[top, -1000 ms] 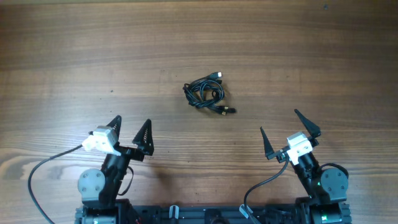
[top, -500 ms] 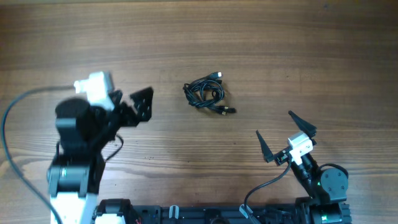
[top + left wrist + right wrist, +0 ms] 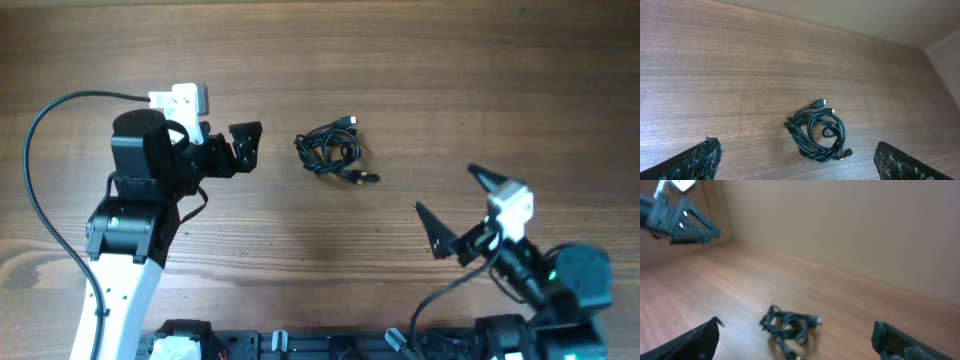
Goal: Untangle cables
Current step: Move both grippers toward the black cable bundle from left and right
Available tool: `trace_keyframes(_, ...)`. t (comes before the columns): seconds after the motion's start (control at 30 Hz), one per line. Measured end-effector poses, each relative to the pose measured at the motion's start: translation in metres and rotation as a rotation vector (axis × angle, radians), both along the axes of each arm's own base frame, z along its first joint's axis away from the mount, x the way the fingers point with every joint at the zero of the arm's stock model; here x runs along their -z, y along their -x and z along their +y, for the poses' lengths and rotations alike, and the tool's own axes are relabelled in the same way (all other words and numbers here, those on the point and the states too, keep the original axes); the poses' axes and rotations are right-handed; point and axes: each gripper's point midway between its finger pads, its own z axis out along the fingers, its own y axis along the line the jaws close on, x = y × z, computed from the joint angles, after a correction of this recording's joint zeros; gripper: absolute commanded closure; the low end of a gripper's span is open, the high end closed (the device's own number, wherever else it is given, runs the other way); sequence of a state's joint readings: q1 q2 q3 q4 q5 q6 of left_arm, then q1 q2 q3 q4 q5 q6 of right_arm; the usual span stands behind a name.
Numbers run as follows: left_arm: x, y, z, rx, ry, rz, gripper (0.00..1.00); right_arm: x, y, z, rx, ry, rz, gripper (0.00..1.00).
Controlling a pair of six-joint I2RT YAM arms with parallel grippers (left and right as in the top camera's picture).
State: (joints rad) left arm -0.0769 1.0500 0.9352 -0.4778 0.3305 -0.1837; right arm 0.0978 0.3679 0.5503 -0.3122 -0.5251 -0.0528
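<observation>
Cables lie knotted near open left gripper, apart from open right gripper.

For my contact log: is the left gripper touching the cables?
Apart. The overhead view shows bare table between the left gripper and the cables.

Robot lab workbench: wood-grain tabletop; left arm at 8 o'clock, right arm at 4 o'clock, black base rail at 6 o'clock; plain beige wall.
</observation>
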Motion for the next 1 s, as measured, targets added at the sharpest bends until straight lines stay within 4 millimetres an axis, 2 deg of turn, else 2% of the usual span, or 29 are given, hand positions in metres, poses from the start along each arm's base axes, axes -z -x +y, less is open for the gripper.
trace_keyframes(0.13,0.008,0.006,0.001,-0.001,-0.004,0.041,0.00,-0.032,-0.009,0.009,-0.052,0.001,0.115,0.00)
trace_keyframes(0.2,0.011,0.008,0.001,-0.001,-0.005,0.057,0.00,-0.039,-0.016,0.014,-0.081,-0.001,0.190,0.00)
trace_keyframes(0.33,0.013,0.010,0.000,0.002,-0.004,0.068,0.00,-0.035,-0.032,0.020,-0.111,-0.002,0.315,0.00)
trace_keyframes(0.43,0.013,0.011,-0.006,0.024,-0.001,0.070,0.05,-0.019,-0.046,0.023,-0.121,-0.003,0.391,0.00)
trace_keyframes(0.47,0.015,0.011,-0.010,0.035,-0.002,0.075,0.10,-0.015,-0.048,0.024,-0.131,-0.006,0.408,0.00)
trace_keyframes(0.53,0.020,0.011,-0.018,0.061,-0.004,0.093,0.12,-0.008,-0.051,0.028,-0.157,-0.014,0.441,0.00)
trace_keyframes(0.7,0.048,0.002,-0.048,0.098,0.027,0.185,0.15,0.012,-0.063,0.037,-0.199,-0.063,0.553,0.00)
trace_keyframes(0.8,0.070,-0.007,-0.062,0.087,0.057,0.256,0.16,0.029,-0.073,0.039,-0.196,-0.083,0.632,0.08)
trace_keyframes(0.9,0.094,-0.016,-0.070,0.042,0.086,0.329,0.17,0.046,-0.084,0.040,-0.177,-0.104,0.708,0.13)
trace_keyframes(1.0,0.120,-0.024,-0.068,-0.036,0.102,0.405,0.17,0.064,-0.093,0.037,-0.127,-0.127,0.791,0.20)
